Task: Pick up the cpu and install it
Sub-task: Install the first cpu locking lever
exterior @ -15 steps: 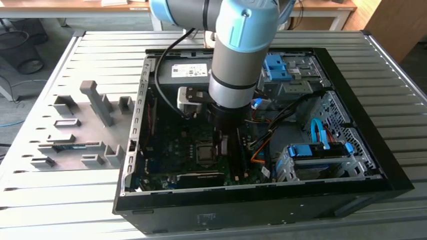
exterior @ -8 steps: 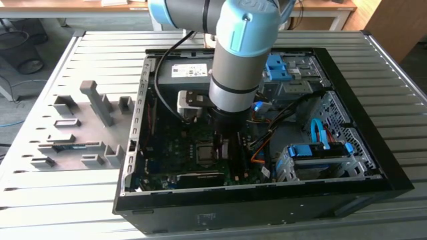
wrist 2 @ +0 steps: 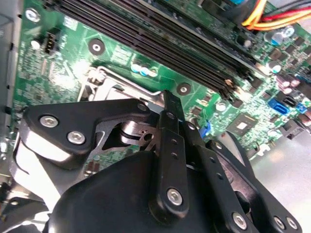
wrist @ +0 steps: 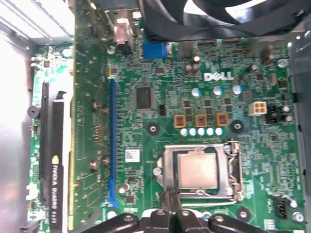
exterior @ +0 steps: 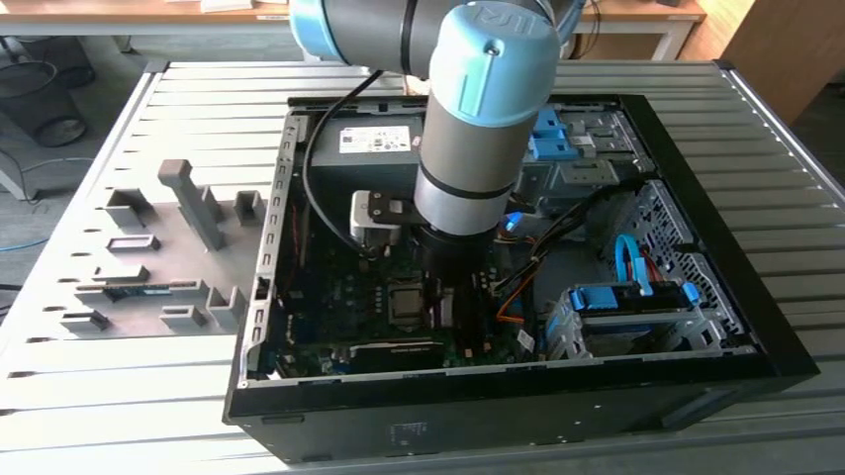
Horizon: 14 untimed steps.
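Open computer case (exterior: 739, 327) on slatted table, end effector (wrist: 172, 213) fingers pressed together, empty, just beside socketed cpu (wrist: 197, 170)

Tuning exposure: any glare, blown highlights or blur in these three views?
First wrist view: cpu lid shows a soft sheen, sharp; the area beside the motherboard is washed out white. Second wrist view: board in focus, gripper body close-up and soft, with a bright reflection on one link. Exterior view: even light, case interior dark beneath the arm.
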{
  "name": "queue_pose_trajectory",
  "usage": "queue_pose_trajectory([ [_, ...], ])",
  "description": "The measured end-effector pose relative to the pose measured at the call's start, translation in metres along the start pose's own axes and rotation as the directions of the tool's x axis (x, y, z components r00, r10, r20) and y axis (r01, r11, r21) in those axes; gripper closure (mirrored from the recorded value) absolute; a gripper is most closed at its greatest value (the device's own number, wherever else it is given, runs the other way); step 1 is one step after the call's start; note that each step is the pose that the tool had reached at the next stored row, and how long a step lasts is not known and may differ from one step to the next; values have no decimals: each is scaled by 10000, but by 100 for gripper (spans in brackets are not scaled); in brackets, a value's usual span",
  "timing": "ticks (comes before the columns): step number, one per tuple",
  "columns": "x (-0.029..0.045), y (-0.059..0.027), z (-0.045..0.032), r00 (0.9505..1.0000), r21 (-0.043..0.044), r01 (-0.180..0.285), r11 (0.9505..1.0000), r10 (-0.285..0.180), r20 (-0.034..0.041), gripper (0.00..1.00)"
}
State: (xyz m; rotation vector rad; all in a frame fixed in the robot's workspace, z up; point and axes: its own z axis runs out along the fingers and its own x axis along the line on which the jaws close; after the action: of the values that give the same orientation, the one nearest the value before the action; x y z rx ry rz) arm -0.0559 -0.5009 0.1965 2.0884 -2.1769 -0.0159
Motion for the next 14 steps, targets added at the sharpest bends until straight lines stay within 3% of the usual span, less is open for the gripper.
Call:
queue_pose_trajectory([
  [5, 20, -4, 6, 10000, 2, 31, 10000, -31, -4, 90],
  [9, 19, -10, 20, 10000, 1, 36, 10000, -36, 57, 90],
  [14, 38, -46, 26, 10000, 0, 36, 10000, -36, 62, 90],
])
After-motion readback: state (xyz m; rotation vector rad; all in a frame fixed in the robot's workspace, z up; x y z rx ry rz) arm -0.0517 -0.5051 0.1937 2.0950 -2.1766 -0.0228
